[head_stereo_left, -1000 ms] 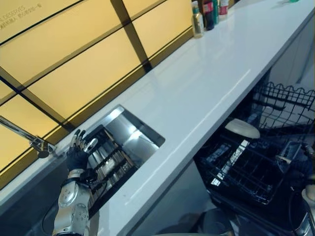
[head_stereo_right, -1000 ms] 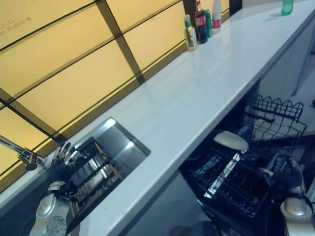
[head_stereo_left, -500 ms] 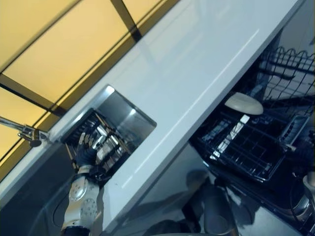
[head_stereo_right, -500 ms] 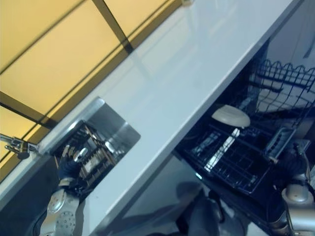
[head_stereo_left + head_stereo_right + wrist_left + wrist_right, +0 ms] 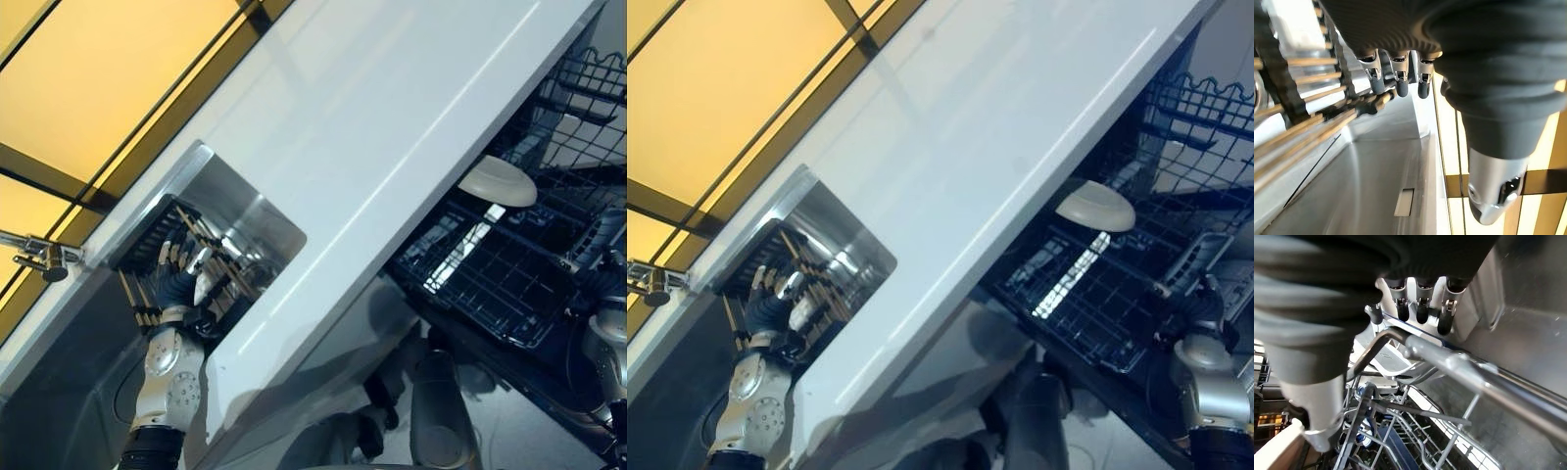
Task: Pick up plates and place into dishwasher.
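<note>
Left hand [image 5: 179, 284] is down in the sink [image 5: 257, 213], over the dish rack [image 5: 157, 240] with wooden pegs that sits inside the steel basin. Fingers [image 5: 1396, 81] are straight and slightly spread, tips just at the rack's pegs, holding nothing; the thumb stands apart from them. Whether they actually touch the pegs cannot be told.

Right hand [image 5: 1203, 311] is low by the near edge of the open dishwasher's lower rack [image 5: 509, 294]. In the right wrist view its fingers [image 5: 1420, 308] are relaxed, not curled round anything, tips just above a grey metal bar [image 5: 1474, 374] of the rack.

One white plate [image 5: 498, 181] lies in the lower rack, at the end under the white surface [image 5: 392, 108] edge, leaning on the wires. Plate is well apart from both hands.

A second wire basket [image 5: 588, 88] shows at the far right, beyond the plate. Faucet [image 5: 34, 257] sticks out at the left of the sink. Yellow panelled wall [image 5: 88, 69] runs behind the surface.
</note>
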{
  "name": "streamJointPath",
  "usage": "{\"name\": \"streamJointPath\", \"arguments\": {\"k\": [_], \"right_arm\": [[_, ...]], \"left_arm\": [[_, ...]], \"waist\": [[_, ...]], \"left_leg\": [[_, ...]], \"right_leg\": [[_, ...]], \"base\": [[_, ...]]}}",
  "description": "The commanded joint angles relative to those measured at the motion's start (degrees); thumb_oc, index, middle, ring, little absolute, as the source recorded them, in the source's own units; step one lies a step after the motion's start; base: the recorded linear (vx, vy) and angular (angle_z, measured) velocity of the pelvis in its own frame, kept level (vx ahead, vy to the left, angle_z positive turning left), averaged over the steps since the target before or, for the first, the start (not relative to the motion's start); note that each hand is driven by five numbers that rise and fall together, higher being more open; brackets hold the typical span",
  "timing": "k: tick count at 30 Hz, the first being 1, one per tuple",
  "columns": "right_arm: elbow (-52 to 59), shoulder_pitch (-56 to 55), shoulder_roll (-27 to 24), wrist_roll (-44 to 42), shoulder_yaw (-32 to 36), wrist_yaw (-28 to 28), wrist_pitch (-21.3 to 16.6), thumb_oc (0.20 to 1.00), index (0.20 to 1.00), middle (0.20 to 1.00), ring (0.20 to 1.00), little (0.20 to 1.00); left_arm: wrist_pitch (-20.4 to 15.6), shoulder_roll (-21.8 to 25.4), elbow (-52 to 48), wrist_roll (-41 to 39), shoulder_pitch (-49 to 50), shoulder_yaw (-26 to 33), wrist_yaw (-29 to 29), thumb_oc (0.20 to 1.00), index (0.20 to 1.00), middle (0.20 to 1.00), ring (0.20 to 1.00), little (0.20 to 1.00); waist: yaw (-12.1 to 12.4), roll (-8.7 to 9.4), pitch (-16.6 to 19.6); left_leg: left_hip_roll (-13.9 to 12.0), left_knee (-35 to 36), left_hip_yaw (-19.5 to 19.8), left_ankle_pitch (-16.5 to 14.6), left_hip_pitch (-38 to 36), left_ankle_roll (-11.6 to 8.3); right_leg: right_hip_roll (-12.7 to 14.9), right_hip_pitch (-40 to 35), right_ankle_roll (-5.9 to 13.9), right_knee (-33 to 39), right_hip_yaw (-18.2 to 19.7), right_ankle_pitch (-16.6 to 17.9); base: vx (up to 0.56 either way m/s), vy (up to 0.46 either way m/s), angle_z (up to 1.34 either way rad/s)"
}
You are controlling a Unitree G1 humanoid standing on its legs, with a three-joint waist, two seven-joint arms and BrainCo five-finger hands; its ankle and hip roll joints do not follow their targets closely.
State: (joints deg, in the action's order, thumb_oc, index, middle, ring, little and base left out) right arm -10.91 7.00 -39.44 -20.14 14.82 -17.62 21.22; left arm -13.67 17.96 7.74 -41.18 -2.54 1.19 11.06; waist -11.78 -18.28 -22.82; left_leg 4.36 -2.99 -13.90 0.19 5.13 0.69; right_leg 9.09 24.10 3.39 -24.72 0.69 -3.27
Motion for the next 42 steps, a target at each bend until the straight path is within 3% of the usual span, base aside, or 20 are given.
{"name": "streamJointPath", "arguments": {"k": [1,9,12,17,23,26,30,33,37,42], "right_arm": [[-2.06,7.33,2.78,-7.02,-8.89,7.75,0.16,1.000,1.000,1.000,1.000,1.000],[2.87,13.47,5.45,-7.56,-15.89,16.22,-1.28,1.000,1.000,1.000,1.000,1.000],[7.52,15.30,6.60,-10.50,-18.79,22.76,-0.87,1.000,1.000,1.000,1.000,1.000],[12.85,15.88,8.68,-12.16,-23.14,34.89,-3.70,1.000,1.000,1.000,1.000,1.000],[19.39,15.83,10.63,-14.01,-25.67,43.65,-6.51,1.000,1.000,1.000,1.000,1.000],[21.15,15.03,11.12,-14.50,-25.14,44.52,-8.16,1.000,1.000,1.000,1.000,1.000],[21.98,10.77,11.12,-11.19,-21.53,41.15,-10.87,1.000,1.000,1.000,1.000,1.000],[21.83,3.46,9.08,-4.16,-15.40,34.36,-14.99,1.000,1.000,1.000,1.000,1.000],[23.49,-6.81,5.65,-1.32,-4.90,27.05,-18.53,1.000,1.000,1.000,1.000,1.000],[26.66,-13.22,5.27,0.04,3.45,23.12,-17.03,1.000,1.000,1.000,1.000,1.000]], "left_arm": [[-1.92,4.54,-4.04,-1.13,-2.72,0.19,0.86,1.000,1.000,1.000,1.000,1.000],[-3.55,5.13,-2.67,-2.12,-3.87,-0.89,1.02,1.000,1.000,1.000,1.000,1.000],[-4.06,5.30,-2.00,-2.47,-4.02,-0.79,0.35,1.000,1.000,1.000,1.000,1.000],[-5.30,5.50,0.20,-2.63,-4.22,-0.52,-0.95,1.000,1.000,1.000,1.000,1.000],[-6.67,5.50,1.99,-1.93,-4.44,-0.36,-1.94,1.000,1.000,1.000,1.000,1.000],[-6.82,5.67,2.31,-1.72,-4.53,-0.08,-2.02,1.000,1.000,1.000,1.000,1.000],[-6.93,5.58,2.48,-1.22,-3.72,0.78,-2.44,1.000,1.000,1.000,1.000,1.000],[-6.26,5.30,0.71,-0.19,-1.45,2.29,-2.43,1.000,1.000,1.000,1.000,1.000],[-4.81,4.19,-3.32,0.77,3.38,4.89,-3.10,1.000,1.000,1.000,1.000,1.000],[-2.69,3.23,-5.61,1.09,6.63,7.75,-4.42,1.000,1.000,1.000,1.000,1.000]], "waist": [[3.25,0.41,-0.88],[4.72,0.74,-1.22],[5.16,1.15,-1.10],[5.56,2.39,-0.36],[6.12,4.34,0.83],[6.34,5.22,1.92],[5.86,6.45,3.66],[5.11,7.70,5.53],[4.01,9.07,8.67],[2.63,9.93,12.37]], "left_leg": [[1.97,-9.55,2.25,-2.75,6.16,0.64],[1.99,-9.46,3.32,-2.05,7.14,0.13],[1.92,-9.19,3.64,-1.86,7.04,-0.07],[1.74,-9.37,3.83,-2.34,6.83,-0.22],[1.44,-9.50,3.89,-2.97,5.81,0.07],[1.35,-9.48,3.60,-3.24,5.06,0.27],[1.29,-8.69,3.26,-3.94,2.43,0.58],[1.05,-6.93,2.61,-4.34,-0.57,0.86],[1.02,-3.72,2.12,-4.89,-5.26,1.29],[1.22,-1.68,1.79,-6.05,-9.50,1.71]], "right_leg": [[1.68,-2.25,1.69,9.99,1.45,4.42],[1.43,-1.71,0.81,10.08,0.58,4.52],[1.51,-2.03,0.60,10.34,0.00,4.49],[1.79,-2.52,0.77,10.39,-0.91,4.12],[1.88,-3.92,0.99,10.76,-1.57,4.30],[1.95,-4.90,1.08,11.28,-1.86,4.72],[2.10,-7.92,1.24,12.14,-2.72,4.47],[1.92,-10.86,1.42,13.56,-3.27,4.52],[1.39,-15.88,1.65,16.10,-3.94,4.07],[0.68,-20.05,1.77,17.56,-3.51,2.85]], "base": [[-0.04,-0.018,-0.09],[-0.02,-0.004,0.05],[-0.02,0.004,0.08],[-0.02,-0.007,0.10],[-0.03,-0.017,0.05],[-0.02,-0.008,0.05],[-0.01,0.017,0.08],[0.01,0.026,0.21],[0.04,0.049,0.11],[0.03,0.084,0.03]]}}
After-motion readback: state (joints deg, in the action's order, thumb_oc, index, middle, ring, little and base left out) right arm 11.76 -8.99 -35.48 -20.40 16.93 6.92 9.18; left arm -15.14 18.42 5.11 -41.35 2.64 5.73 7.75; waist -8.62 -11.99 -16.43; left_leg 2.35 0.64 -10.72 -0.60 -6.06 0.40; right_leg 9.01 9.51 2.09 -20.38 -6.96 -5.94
